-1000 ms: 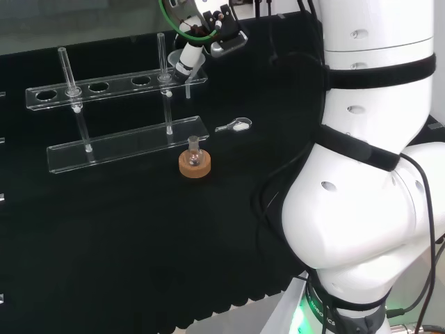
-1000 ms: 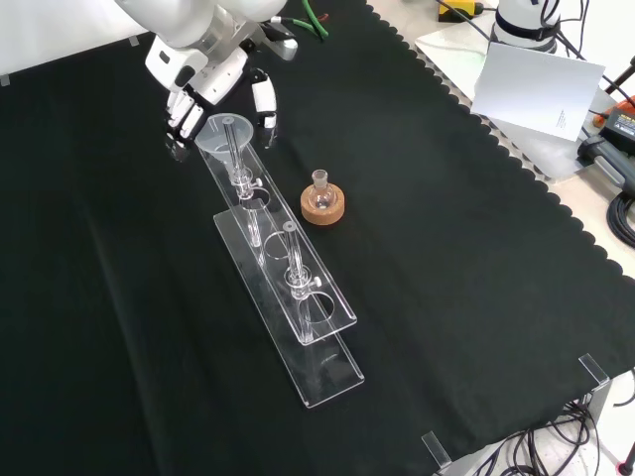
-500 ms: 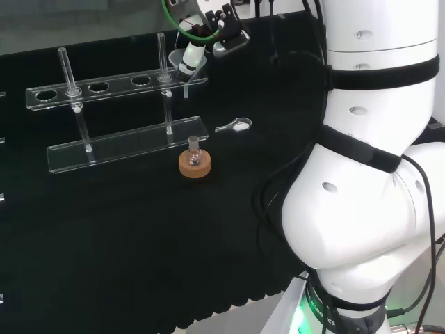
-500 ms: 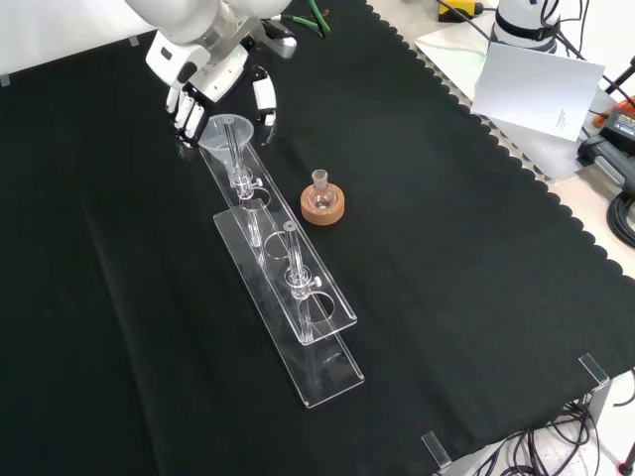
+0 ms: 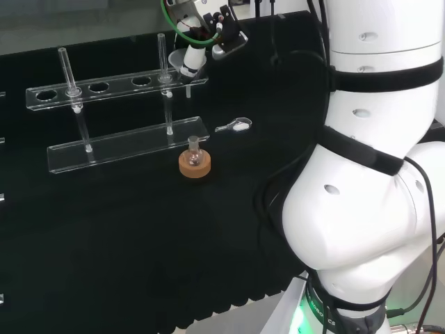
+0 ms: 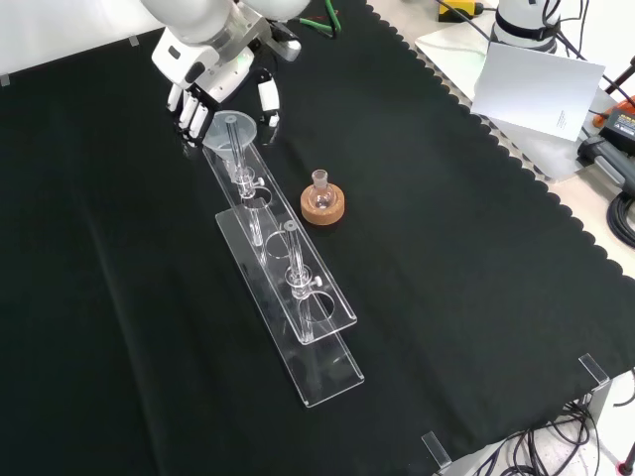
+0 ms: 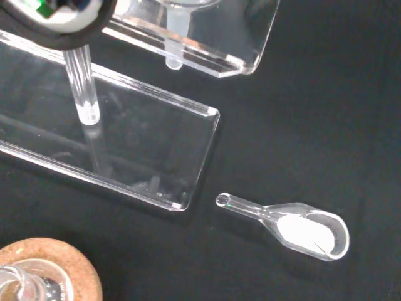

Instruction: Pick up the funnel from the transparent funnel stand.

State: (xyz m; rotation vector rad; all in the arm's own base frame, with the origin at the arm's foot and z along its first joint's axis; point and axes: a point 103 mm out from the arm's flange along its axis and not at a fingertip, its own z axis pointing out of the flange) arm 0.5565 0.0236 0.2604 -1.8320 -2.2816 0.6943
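Note:
The clear funnel (image 5: 185, 61) (image 6: 229, 129) sits in the end hole of the transparent stand (image 5: 104, 85) (image 6: 298, 297). Its stem (image 7: 172, 44) still passes through the upper shelf. The black and white hand (image 5: 200, 31) (image 6: 210, 61) is over that end of the stand. Its fingers (image 6: 189, 111) curl along one side of the funnel's cone. The thumb (image 6: 268, 101) comes down on the other side, so the hand is shut on the funnel. A blurred part of the hand (image 7: 59, 19) appears in the wrist view beside a stand post (image 7: 83, 88).
A small flask on a cork ring (image 5: 194, 162) (image 6: 322, 203) (image 7: 44, 276) stands just in front of the stand's base plate (image 7: 125, 144). A clear spoon with white powder (image 5: 234, 126) (image 7: 294, 222) lies on the cloth near the stand's end. The arm's white links (image 5: 361, 174) fill the head view's right.
The hand has crept higher in both views and closed in around the funnel's cone. The funnel's rim has shifted slightly with it. Stand, flask and spoon have not moved.

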